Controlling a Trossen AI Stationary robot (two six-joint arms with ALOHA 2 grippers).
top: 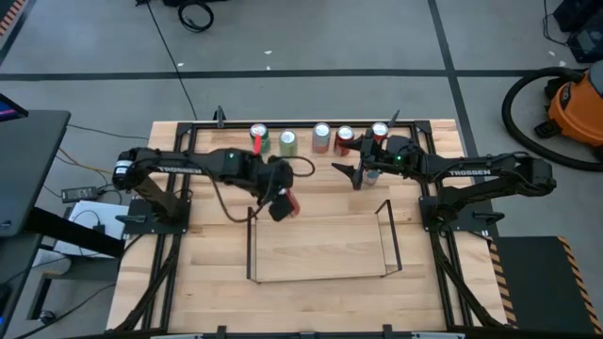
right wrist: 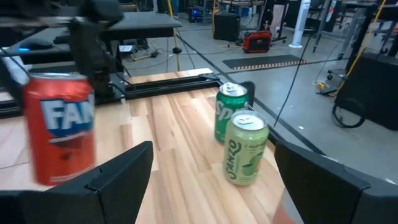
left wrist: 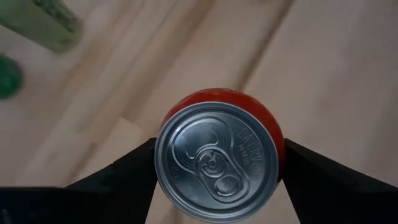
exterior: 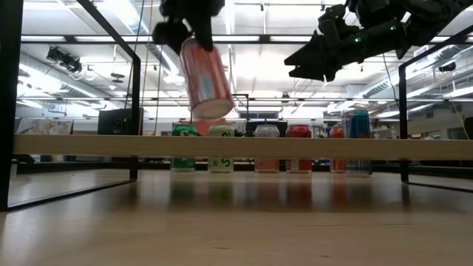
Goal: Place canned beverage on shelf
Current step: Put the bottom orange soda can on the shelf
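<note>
Left gripper [top: 280, 201] pinches the red can [top: 289, 202] at frame center, held tilted in the air, probably just above the shelf [top: 320, 247] rim's upper-left corner, shelf floor lying below it in frame; right gripper [top: 358, 172] spread, empty, upper right.

Two dark, matte-black jointed arms [top: 203, 165] lettered TROSSEN in white, a black cable looping off one, a green light glowing on the other's wrist [top: 398, 158]
</note>
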